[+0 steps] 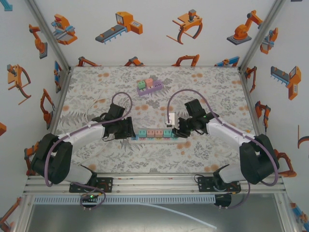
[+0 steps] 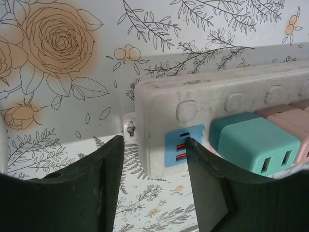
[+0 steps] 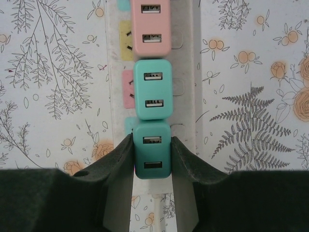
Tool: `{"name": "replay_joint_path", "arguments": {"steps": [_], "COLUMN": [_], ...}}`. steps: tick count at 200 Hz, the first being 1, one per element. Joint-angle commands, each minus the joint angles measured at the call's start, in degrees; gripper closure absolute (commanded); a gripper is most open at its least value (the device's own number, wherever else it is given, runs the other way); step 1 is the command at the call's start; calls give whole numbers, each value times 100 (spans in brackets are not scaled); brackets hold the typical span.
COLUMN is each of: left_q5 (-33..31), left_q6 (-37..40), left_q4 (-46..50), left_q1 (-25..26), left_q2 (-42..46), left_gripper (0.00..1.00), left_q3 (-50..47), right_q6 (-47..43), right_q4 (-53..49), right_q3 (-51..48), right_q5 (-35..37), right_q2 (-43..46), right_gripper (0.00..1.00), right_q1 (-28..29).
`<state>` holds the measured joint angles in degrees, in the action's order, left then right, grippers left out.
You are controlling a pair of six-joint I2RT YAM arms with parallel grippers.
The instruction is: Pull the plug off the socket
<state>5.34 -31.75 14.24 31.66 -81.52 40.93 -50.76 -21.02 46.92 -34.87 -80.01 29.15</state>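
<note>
— So, item one: where is the plug?
— Teal plug (image 3: 152, 154): rounded plastic block with two USB slots in its face, last in the row at the right end of the power strip (image 1: 152, 133). The right gripper (image 3: 151, 140) has its jaws pinched on the plug's two sides, with dark matt pads (image 3: 116, 164).
— Which way out?
— By my reckoning, straight back toward that wrist, square to the strip's long axis.
— Item two, the left gripper (image 2: 154, 142)?
— At the strip's opposite end, jaws apart, straddling the corner by a blue socket (image 2: 183, 145). Strip: off-white, scuffed hard plastic on the floral worktop (image 1: 217, 87).
</note>
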Motion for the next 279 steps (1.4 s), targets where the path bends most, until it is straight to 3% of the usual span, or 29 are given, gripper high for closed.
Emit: {"name": "replay_joint_path", "arguments": {"steps": [1,83,201,219,252,279], "left_q5": [-772,-838,-656,-581,-500,-184], "left_q6": [114,81,63,53,87,337], "left_q4": [569,642,634,639,714,633], "left_q1": [86,147,156,156,154,156], "left_q2": [-444,-317,-124,56,610,1204], "left_gripper": [48,49,48,48,46,45], "left_q3": [-269,-199,352,423,597,649], "right_q6": [198,503,1199,1928,4406,6419], "right_q4": [101,190,718,1186,2262,1746], "right_q3": [360,389,-246,-436,-853,-731], "right_q5": [-282,-370,-240,-82,447,1576], "right_q2": [128,219,1429,1732,2376,2768], "right_gripper": [89,91,91,91,94,94], "right_q1": [75,76,53,52,58,56]}}
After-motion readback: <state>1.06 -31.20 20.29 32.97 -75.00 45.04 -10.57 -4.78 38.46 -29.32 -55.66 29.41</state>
